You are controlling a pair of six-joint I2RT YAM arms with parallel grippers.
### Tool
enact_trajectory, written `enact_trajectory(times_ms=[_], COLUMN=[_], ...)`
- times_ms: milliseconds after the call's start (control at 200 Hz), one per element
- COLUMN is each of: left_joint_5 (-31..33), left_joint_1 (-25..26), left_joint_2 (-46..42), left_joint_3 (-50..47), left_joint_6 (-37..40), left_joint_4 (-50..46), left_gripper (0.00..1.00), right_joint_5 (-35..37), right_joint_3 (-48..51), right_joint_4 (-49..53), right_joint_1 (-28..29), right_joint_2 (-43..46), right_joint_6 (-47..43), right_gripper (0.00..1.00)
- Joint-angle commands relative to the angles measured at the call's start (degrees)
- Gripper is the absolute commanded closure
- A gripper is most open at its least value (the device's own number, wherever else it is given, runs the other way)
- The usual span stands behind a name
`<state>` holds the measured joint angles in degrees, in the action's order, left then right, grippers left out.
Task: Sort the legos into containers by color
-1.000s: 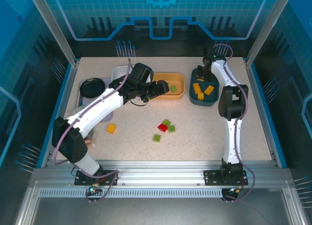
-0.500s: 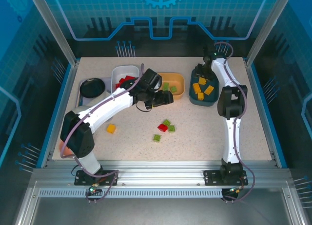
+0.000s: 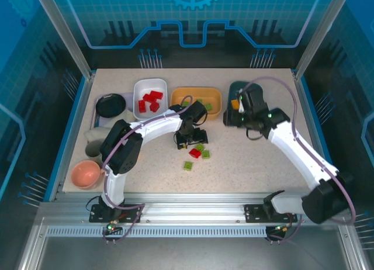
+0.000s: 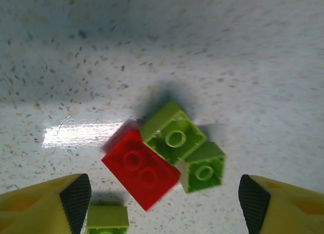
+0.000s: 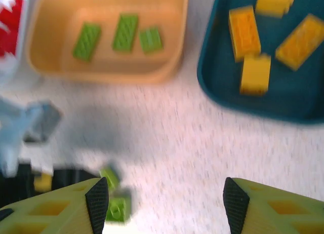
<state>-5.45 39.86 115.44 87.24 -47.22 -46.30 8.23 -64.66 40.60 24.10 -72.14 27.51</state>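
Speckled tabletop (image 3: 251, 162): left end effector (image 3: 190, 142) hangs wide open, empty, over a red lego (image 4: 140, 169) and green legos (image 4: 173, 134); right end effector (image 5: 162, 203) open, empty, near teal bowl (image 5: 288, 89).

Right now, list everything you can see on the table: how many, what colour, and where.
white bowl: one, white, far side, left of the row
red legos: several, red, in the white bowl
orange bowl: one, orange, middle of the row
green legos: three, green, in the orange bowl
teal bowl: one, dark teal, right of the row
yellow legos: four, yellow-orange, in the teal bowl
loose red lego: one, red, mid-table
loose green legos: three, green, by the red one
black dish: one, black, far left
pink bowl: one, pink, near left corner
left gripper: open, above the loose legos
right gripper: open, empty, above bare table
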Motion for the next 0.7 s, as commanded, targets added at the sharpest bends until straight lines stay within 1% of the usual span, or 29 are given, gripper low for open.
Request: enact_trajectory(times_ms=[0, 105, 250, 385, 540, 695], left_joint_5=[-1.02, -1.57, -1.98, -1.99, -2.22, -2.88], left_joint_1=[-0.3, -0.55, -0.38, 0.41, 1.49, 2.25], left_joint_2=[1.81, 3.56, 6.29, 8.02, 8.66, 9.26], left_joint_3=[2.58, 3.58, 6.43, 8.27, 7.91, 8.4], left_joint_6=[-3.55, -4.22, -3.89, -3.9, -5.37, -6.3], left_joint_4=[-0.58, 0.51, -0.23, -2.03, -2.62, -2.11], left_gripper=[0.19, 0.19, 0.2, 0.22, 0.23, 0.27], right_joint_5=[2.21, 2.45, 3.28, 3.18, 2.55, 1.84], right_joint_3=[6.08, 9.44, 10.38, 9.77, 9.09, 9.05], right_joint_4=[1.5, 3.11, 4.31, 3.79, 2.82, 2.31], right_joint_1=[3.06, 4.26, 4.6, 4.62, 4.6, 4.62], right_joint_2=[6.12, 10.7, 12.79, 11.98, 10.51, 9.62], right_joint_6=[4.04, 5.79, 5.85, 4.89, 4.09, 3.7], right_gripper=[0.35, 0.34, 0.33, 0.33, 0.32, 0.32])
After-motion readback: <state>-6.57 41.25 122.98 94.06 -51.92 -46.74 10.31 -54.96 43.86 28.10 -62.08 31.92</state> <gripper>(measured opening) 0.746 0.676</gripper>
